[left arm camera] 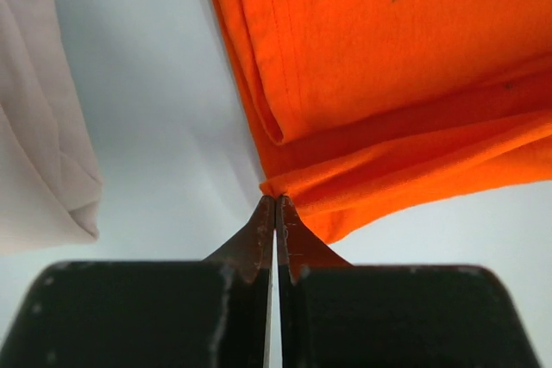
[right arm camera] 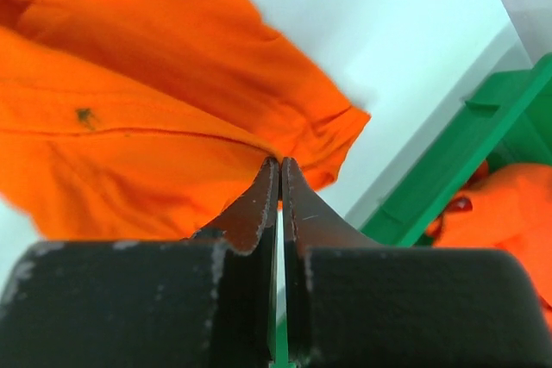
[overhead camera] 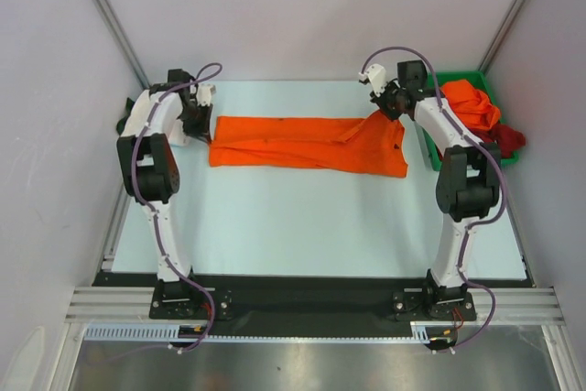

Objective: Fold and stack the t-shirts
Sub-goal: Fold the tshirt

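Note:
An orange t-shirt (overhead camera: 302,144) lies folded into a long band across the far part of the table. My left gripper (overhead camera: 203,135) is shut on its left end; in the left wrist view the fingertips (left arm camera: 276,200) pinch a corner of the orange cloth (left arm camera: 397,66). At the band's right end my right gripper (overhead camera: 380,114) is also shut on it, lifting that corner a little. In the right wrist view its closed tips (right arm camera: 280,161) bite the orange fabric (right arm camera: 129,127). More t-shirts, one orange (overhead camera: 467,103) and one dark red (overhead camera: 508,139), sit heaped in the bin.
The green plastic bin (overhead camera: 458,77) stands at the far right, close beside my right gripper, and its wall (right arm camera: 448,170) shows in the right wrist view. A white cloth (left arm camera: 34,127) lies just left of my left gripper. Grey walls close in the table.

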### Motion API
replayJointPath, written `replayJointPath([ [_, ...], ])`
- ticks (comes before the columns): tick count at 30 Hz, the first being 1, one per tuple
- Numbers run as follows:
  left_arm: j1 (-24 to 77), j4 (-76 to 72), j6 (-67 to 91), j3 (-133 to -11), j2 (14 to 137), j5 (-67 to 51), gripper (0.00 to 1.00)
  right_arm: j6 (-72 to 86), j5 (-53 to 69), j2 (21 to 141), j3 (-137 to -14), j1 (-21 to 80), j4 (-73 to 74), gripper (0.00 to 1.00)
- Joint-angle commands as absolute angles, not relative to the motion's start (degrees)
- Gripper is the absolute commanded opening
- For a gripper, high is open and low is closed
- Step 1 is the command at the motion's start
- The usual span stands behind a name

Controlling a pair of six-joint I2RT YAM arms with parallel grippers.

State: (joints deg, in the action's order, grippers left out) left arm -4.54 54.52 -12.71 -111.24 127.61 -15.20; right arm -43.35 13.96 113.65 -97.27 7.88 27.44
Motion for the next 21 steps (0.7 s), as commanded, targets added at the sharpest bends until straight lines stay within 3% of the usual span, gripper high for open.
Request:
replayJointPath([
  [1,-2.2,53.7,-14.1,-115.6,127.8,-12.0,0.03,-40.5,12.3,117.7,-104.0,7.6,24.3,0.15],
  [2,-1.8,53.7,-14.1,-115.4,127.5,-11.8,0.10,-40.5,11.3,118.2,-104.8,7.8,24.6,0.26],
  [3,-1.3,53.5,-14.2,-114.5,127.1,-11.6,0.30,-40.5,10.6,118.2,-104.9,7.9,24.5,0.32],
  [4,-1.1,53.4,-14.1,-114.2,125.9,-10.9,0.36,-40.4,10.2,118.0,-104.9,8.0,24.4,0.39],
  [6,-0.7,52.6,-13.4,-112.6,124.1,-9.8,0.47,-38.6,10.0,115.4,-103.4,7.8,23.8,0.45],
  [13,1.1,50.9,-13.2,-107.3,117.9,-8.4,0.51,-37.1,15.1,108.5,-93.8,8.9,25.2,0.50],
  [21,1.7,49.7,-13.0,-97.9,116.5,-11.2,0.49,-38.4,25.4,117.7,-100.1,10.4,40.2,0.47],
])
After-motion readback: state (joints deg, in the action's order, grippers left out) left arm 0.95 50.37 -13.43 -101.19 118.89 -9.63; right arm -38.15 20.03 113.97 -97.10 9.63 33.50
